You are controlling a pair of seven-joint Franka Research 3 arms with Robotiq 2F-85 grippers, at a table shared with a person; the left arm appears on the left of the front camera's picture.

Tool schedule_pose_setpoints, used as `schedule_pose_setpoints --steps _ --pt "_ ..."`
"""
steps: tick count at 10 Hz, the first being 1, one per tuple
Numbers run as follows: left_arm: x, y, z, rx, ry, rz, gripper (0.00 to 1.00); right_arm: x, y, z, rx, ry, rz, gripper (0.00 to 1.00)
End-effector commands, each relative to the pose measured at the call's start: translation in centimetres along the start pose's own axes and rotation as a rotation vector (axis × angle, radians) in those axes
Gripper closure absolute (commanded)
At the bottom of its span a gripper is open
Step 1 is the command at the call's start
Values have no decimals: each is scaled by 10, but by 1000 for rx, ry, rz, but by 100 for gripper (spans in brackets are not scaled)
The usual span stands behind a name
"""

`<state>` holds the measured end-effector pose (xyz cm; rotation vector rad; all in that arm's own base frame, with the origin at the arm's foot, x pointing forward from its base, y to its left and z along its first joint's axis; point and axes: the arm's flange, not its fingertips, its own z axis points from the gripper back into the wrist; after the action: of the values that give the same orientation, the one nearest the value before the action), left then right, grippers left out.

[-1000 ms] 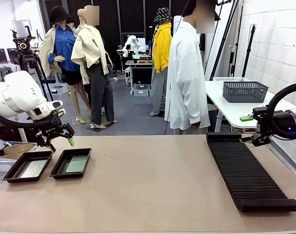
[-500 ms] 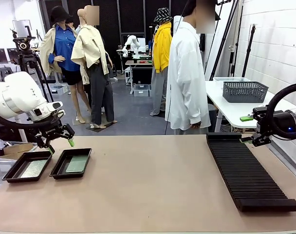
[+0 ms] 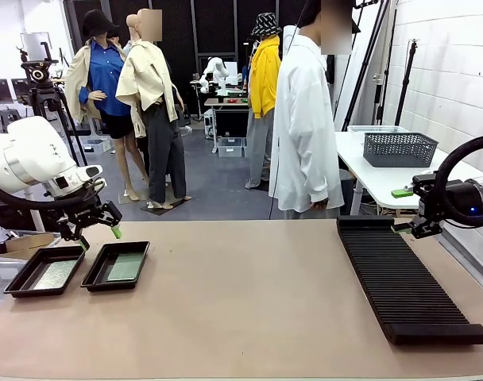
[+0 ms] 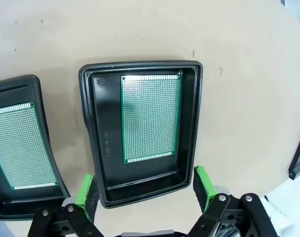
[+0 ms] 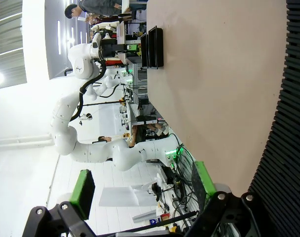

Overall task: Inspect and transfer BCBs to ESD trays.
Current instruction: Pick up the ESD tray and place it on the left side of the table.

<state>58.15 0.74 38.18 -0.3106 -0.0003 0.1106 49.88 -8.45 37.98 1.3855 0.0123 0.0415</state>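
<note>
Two shallow glossy black plastic ESD trays with raised flared rims sit side by side at about nine o'clock on the tan table point(image 3: 241, 309), the outer tray point(image 3: 45, 271) nearest the table's left edge and the inner tray point(image 3: 116, 265) just beside it toward the centre, the two close together but whether their rims touch cannot be told. Each tray holds one thin flat green rectangular perforated circuit board lying flat on its floor: in the left wrist view the inner tray's BCB point(image 4: 151, 118) lies toward the upper right of its tray point(image 4: 194, 108), and the outer tray's BCB point(image 4: 19, 145) shows at nine o'clock of that picture inside its own tray point(image 4: 41, 128). The left gripper point(image 3: 98, 236), black with green pads, hangs above the far ends of the trays, clear of them, its fingers point(image 4: 85, 190) spread wide with nothing between them; seen from its wrist they straddle the near rim of the inner tray without touching it. At three o'clock on the table lies a long black ribbed slotted rack point(image 3: 404, 278), running from the far edge toward the near edge. The right gripper point(image 3: 406, 211) hovers at the rack's far right corner, its green-padded fingers point(image 5: 82, 190) spread apart and empty. A person in a long white shirt point(image 3: 305, 127) stands at twelve o'clock beyond the far edge of the table, arms down. Behind the rack, on a white side table point(image 3: 369, 171), rests a dark mesh basket point(image 3: 399, 148).
</note>
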Motion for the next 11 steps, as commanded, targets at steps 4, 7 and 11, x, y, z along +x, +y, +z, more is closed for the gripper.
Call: schedule_pose_setpoints --steps 4,7,11 --pt "0 -1 2 -1 -6 -12 0 -1 1 -1 -6 -5 1 0" --pt "0 0 0 0 0 0 0 -1 1 -1 -6 -5 1 0" --pt "-3 25 47 -285 7 -34 0 -1 1 -1 -6 -5 1 0"
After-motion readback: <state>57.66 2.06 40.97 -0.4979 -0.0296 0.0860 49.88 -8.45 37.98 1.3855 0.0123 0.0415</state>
